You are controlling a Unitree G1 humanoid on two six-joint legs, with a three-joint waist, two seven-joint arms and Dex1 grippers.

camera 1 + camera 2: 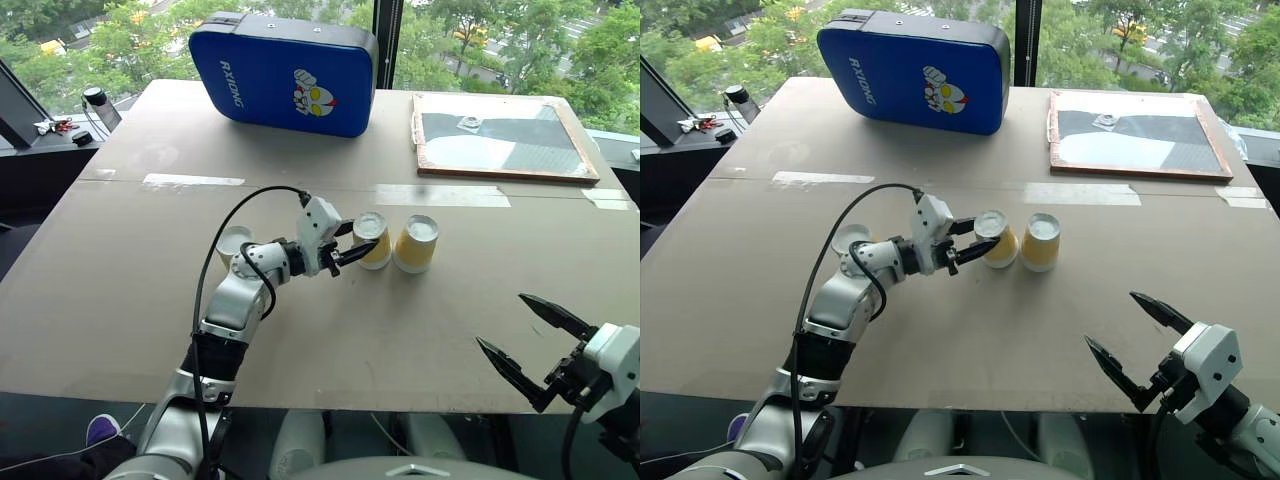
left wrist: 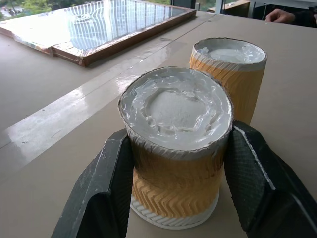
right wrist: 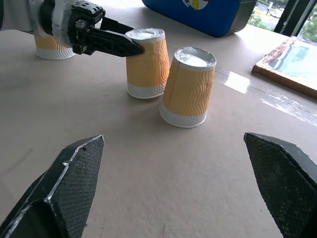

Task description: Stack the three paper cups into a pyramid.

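Note:
Three paper cups stand upside down on the brown table, white bases up. My left gripper is shut on the middle cup; in the left wrist view its black fingers press both ribbed sides of that cup, which rests on the table. Just to its right, a small gap away, stands a second cup. The third cup sits to the left, partly hidden behind my left forearm. My right gripper hangs open near the table's front right edge, well short of the cups.
A blue padded case lies at the back centre and a wood-framed board at the back right. Tape strips cross the table behind the cups. A person's hand rests at the right side.

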